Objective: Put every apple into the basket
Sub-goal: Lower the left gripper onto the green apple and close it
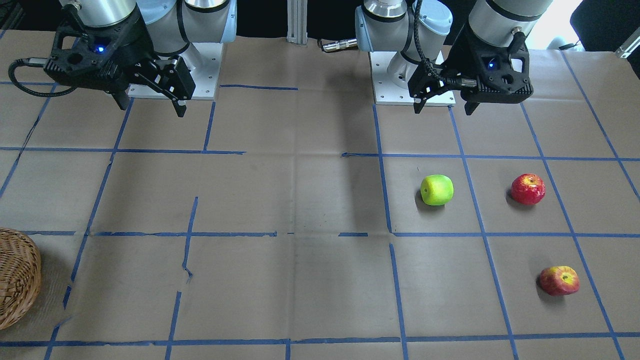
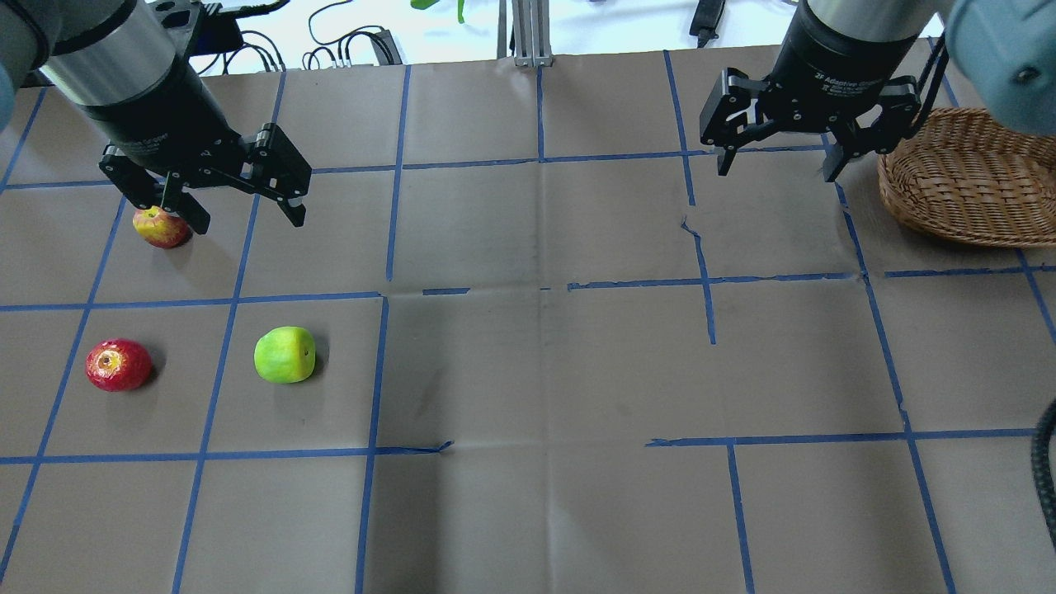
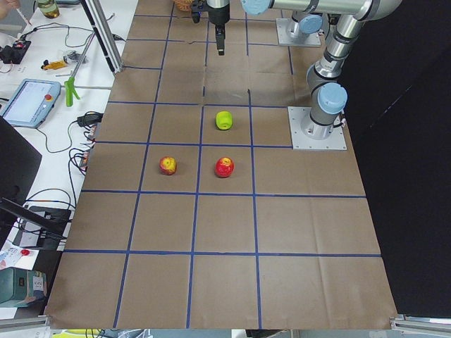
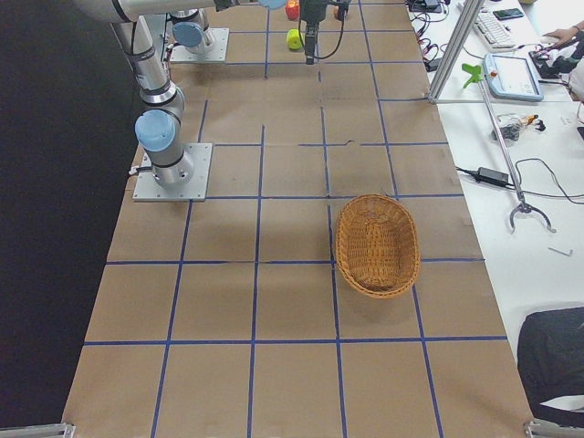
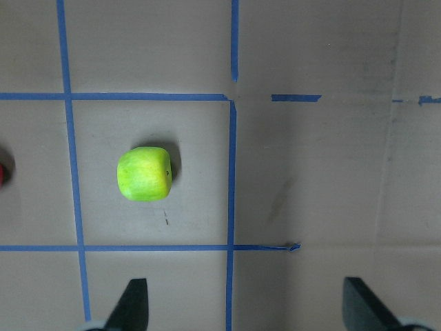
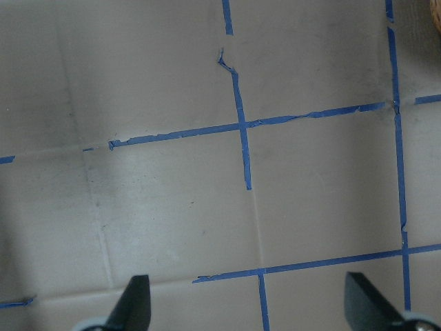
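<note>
Three apples lie on the robot's left side of the table: a lime green apple (image 2: 285,355) (image 1: 437,189) (image 5: 144,174), a deep red apple (image 2: 119,365) (image 1: 528,189), and a red and yellow apple (image 2: 162,228) (image 1: 559,280). The wicker basket (image 2: 965,177) (image 1: 17,277) (image 4: 376,245) stands on the robot's right side and holds nothing. My left gripper (image 2: 247,216) (image 1: 444,109) hangs open and empty above the table, and one finger partly covers the red and yellow apple in the overhead view. My right gripper (image 2: 777,169) (image 1: 151,107) hangs open and empty just left of the basket.
Brown paper with a blue tape grid (image 2: 540,285) covers the table. The two arm bases (image 1: 172,75) (image 1: 410,75) stand at the robot's edge. A side bench with a tablet (image 3: 32,98) and cables runs along the far edge.
</note>
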{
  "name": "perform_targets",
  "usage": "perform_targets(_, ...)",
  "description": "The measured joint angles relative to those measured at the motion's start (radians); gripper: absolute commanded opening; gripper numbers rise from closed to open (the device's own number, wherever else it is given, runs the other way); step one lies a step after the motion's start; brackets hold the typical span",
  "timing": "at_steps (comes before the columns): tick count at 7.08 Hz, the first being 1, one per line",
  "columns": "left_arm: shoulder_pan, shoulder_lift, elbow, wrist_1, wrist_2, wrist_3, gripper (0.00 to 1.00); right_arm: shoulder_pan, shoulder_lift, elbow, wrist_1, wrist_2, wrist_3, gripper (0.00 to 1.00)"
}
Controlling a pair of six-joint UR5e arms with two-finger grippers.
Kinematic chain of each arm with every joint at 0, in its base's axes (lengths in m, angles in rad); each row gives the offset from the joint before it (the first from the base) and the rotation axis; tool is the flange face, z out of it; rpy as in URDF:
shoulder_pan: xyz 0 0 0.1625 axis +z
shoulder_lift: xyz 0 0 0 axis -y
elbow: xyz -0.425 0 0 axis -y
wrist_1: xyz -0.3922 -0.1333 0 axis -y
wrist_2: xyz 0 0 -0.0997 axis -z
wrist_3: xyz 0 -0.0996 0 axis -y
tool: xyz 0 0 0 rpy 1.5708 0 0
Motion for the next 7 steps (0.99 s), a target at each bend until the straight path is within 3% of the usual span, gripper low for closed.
perform_targets(4, 0.01, -0.022, -0.015, 0.013, 0.025, 0.047, 0.99, 0.001, 0.0, 0.001, -0.001, 0.0, 0.0, 1.0)
perform_targets(7, 0.078, -0.106, -0.153, 0.21, 0.038, 0.113, 0.99, 0.001, 0.0, 0.001, -0.001, 0.0, 0.0, 1.0)
